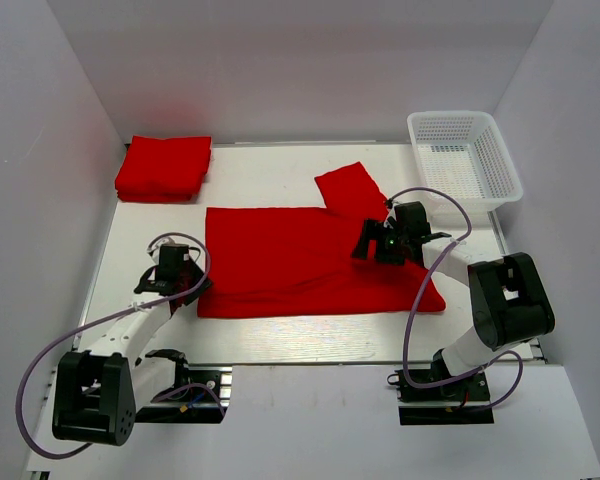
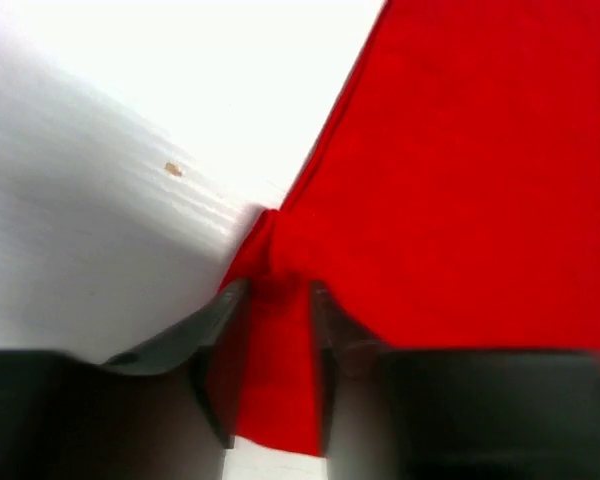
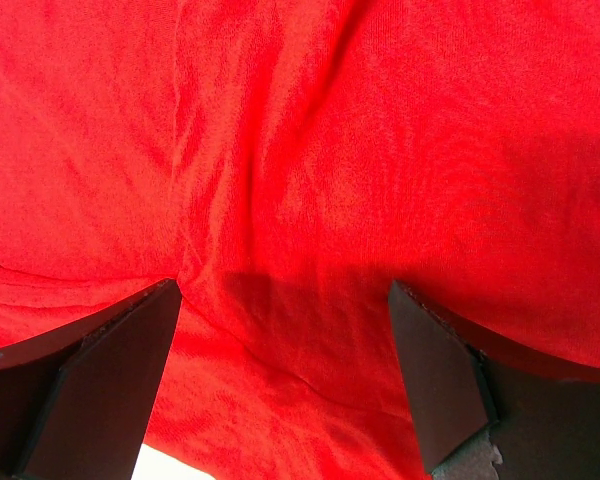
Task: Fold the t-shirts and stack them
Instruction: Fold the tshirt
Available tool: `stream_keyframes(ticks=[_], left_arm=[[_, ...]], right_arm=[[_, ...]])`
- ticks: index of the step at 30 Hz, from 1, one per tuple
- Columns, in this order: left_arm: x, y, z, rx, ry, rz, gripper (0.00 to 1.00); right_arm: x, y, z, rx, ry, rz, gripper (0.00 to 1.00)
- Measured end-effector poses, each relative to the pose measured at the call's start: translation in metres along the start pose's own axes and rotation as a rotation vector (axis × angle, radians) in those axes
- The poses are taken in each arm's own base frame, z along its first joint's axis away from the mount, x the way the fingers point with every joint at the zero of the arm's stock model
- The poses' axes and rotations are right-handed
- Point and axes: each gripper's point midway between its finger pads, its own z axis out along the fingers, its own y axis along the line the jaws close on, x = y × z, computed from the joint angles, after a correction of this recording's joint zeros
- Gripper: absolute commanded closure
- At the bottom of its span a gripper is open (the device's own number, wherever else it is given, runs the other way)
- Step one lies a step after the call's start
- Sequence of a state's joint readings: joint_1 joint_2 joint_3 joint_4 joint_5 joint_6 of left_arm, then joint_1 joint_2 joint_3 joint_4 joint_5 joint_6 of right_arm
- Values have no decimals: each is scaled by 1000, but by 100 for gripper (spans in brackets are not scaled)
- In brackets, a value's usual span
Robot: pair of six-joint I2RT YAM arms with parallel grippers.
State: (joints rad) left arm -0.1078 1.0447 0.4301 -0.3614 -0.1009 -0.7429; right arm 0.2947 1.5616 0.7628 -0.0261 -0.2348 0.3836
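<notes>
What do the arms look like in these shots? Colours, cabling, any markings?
Both arms look alike: white links, chunky black joint housings, black bases. A lilac cable loops along each. The fingers are flat, black and wedge-tipped. A green light glows on the right wrist. No markings are legible.

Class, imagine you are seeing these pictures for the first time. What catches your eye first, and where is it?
The big red shirt spread across the middle of the white table strikes first. The left gripper pinches its near left corner, and the right gripper is open over its right side. A folded red pile sits at the far left corner, and a white basket at the far right.
</notes>
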Motion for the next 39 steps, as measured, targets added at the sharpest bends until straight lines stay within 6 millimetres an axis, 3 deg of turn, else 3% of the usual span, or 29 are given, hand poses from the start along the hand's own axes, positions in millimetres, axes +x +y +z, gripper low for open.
stream_keyframes(ticks=[2, 3, 17, 24, 39], left_arm=[[0, -2, 1, 9, 1, -2, 94], [-1, -3, 2, 13, 1, 2, 100], [-11, -15, -1, 71, -40, 6, 100], [-14, -17, 9, 51, -32, 2, 100], [-45, -34, 23, 0, -58, -30, 100]], right_arm=[[0, 0, 0, 0, 0, 0, 10], [0, 0, 0, 0, 0, 0, 10], [0, 0, 0, 1, 0, 0, 10], [0, -1, 0, 3, -1, 0, 10], [-3, -6, 0, 34, -15, 0, 10]])
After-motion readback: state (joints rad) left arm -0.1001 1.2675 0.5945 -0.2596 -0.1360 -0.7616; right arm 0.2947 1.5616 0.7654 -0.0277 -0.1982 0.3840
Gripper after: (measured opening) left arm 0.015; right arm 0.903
